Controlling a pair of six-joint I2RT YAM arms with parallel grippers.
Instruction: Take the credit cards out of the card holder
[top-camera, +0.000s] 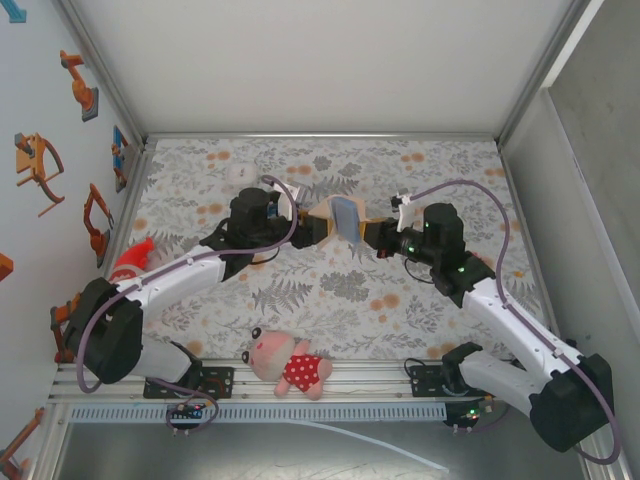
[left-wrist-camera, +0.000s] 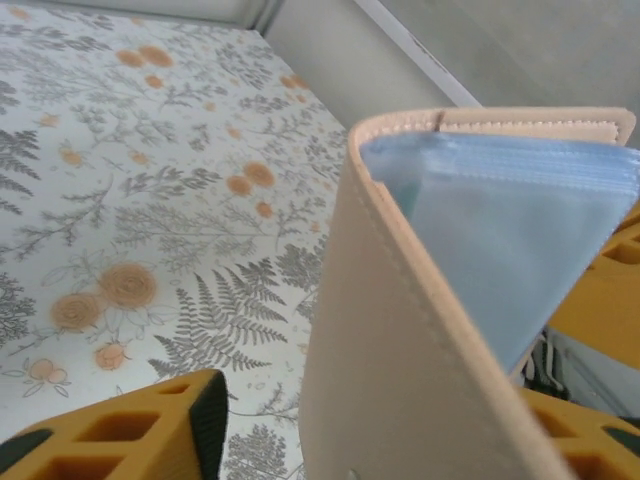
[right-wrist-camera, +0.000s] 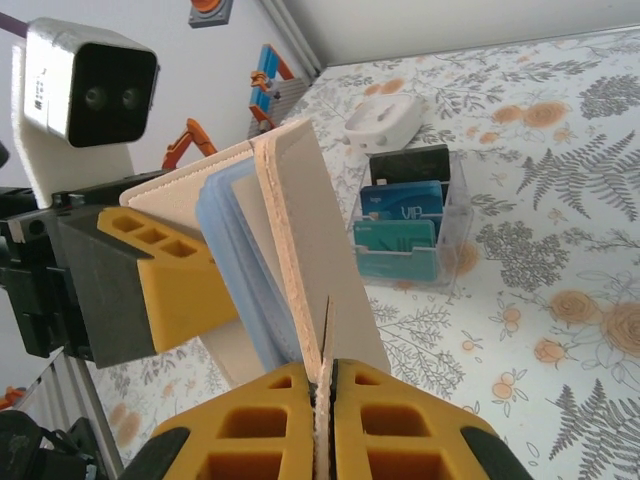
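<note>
Stitched tan leather card holder (right-wrist-camera: 312, 235), smooth blue-grey plastic sleeves (left-wrist-camera: 500, 240) inside

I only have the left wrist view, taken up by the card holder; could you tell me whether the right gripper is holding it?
Observer: Yes, the right gripper is shut on the edge of one tan cover of the card holder.
Operator: Thanks. Whereabouts is it?
Observer: Near the middle of the cloth, between the left gripper and the right one.
Operator: Anything close by?
Observer: A clear stand of cards stands beyond it, apart from it.
</note>
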